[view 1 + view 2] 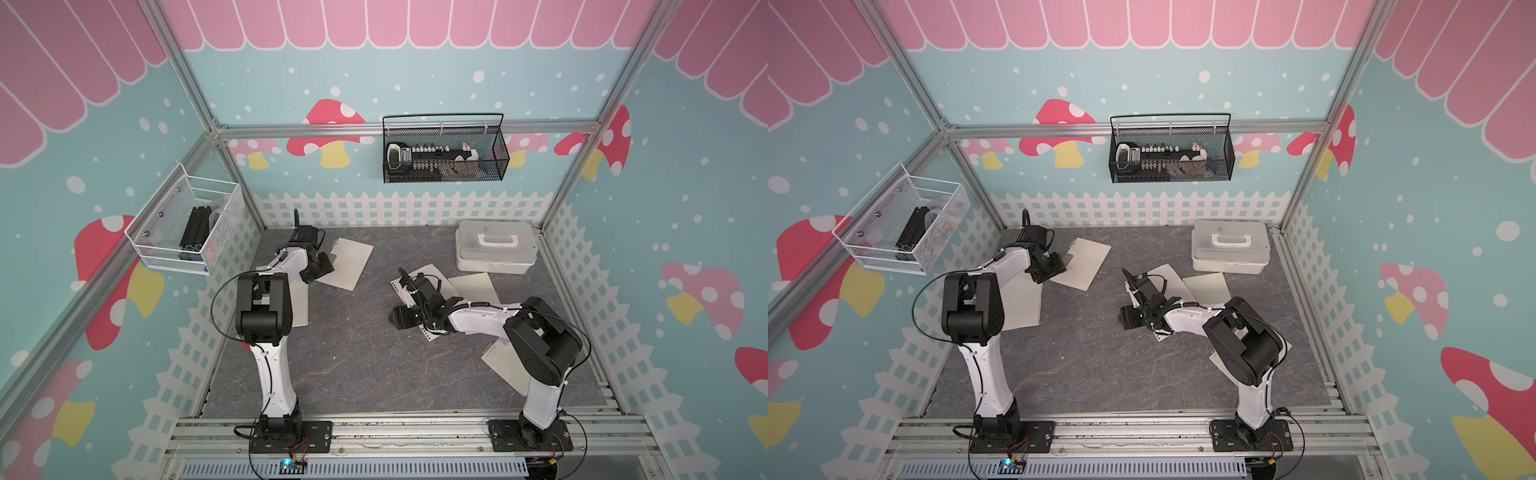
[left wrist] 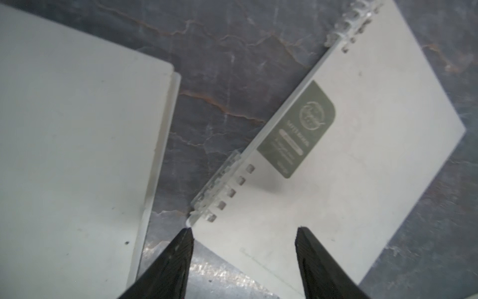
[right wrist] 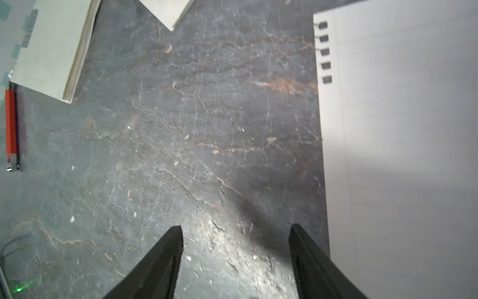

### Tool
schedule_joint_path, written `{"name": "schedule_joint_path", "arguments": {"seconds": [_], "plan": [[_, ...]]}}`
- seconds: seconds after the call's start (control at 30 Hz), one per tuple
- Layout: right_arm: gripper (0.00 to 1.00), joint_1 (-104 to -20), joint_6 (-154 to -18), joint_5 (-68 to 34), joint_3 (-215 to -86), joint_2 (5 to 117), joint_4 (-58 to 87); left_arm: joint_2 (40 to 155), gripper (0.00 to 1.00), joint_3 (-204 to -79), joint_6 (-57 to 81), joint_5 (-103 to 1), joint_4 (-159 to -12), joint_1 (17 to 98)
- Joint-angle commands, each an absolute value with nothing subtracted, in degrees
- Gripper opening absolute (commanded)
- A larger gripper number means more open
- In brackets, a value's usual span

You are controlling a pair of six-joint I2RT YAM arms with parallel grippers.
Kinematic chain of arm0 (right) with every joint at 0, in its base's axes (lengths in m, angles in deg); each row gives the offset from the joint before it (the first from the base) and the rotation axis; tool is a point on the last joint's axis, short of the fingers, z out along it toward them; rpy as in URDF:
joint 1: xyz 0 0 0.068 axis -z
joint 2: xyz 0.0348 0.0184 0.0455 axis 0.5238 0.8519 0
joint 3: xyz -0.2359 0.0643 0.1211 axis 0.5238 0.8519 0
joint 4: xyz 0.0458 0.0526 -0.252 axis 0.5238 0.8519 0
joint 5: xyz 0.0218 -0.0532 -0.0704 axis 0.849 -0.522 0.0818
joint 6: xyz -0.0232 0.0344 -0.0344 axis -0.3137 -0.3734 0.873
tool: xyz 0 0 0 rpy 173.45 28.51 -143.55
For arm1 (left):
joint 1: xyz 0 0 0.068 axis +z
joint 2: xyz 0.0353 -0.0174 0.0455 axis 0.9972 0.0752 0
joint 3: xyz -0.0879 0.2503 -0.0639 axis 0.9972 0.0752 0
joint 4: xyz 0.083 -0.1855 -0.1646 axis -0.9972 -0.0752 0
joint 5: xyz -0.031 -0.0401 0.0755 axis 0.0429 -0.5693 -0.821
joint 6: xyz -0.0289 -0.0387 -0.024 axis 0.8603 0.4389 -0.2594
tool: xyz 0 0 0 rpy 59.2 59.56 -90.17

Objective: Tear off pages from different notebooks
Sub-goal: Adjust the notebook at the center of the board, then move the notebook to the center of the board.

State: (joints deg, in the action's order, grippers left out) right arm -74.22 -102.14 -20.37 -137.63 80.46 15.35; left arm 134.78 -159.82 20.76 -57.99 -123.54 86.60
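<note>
While left gripper (image 2: pixel 244 230) hangs open over the coil-end corner of the labelled notebook (image 2: pixel 362 155), right gripper (image 3: pixel 235 226) is open too, above tabletop (image 3: pixel 181 129), loose punched page (image 3: pixel 401 129) flat just beside it.

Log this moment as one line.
left gripper: open, over labelled notebook corner | right gripper: open, over table beside loose page | held: nothing

Robot lab cell, aluminium frame (image 1: pixel 266 131), mushroom-print backdrop walls (image 1: pixel 415 79), mounting rail (image 1: pixel 407 434)
</note>
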Motion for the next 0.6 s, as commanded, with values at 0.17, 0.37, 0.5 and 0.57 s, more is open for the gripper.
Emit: {"name": "schedule_joint_path", "arguments": {"seconds": [0.17,0.37,0.5,0.57], "plan": [[0.68,-73.4,-105.7,-21.4,-148.1,88.3,14.1,140.6,0.8,-171.4,16.8,-56.2,-126.0,84.7],[0.68,-73.2,-107.0,-21.3,-151.5,91.8,12.7,147.5,0.86,-179.5,15.4,-58.6,-127.5,85.4],[0.68,-72.8,-108.1,-20.5,-153.5,94.4,11.8,152.5,0.86,-186.5,13.9,-60.0,-132.7,85.5],[0.68,-72.6,-109.2,-20.3,-154.1,95.6,10.5,153.7,0.85,-187.8,13.8,-59.1,-134.7,85.5]]}}
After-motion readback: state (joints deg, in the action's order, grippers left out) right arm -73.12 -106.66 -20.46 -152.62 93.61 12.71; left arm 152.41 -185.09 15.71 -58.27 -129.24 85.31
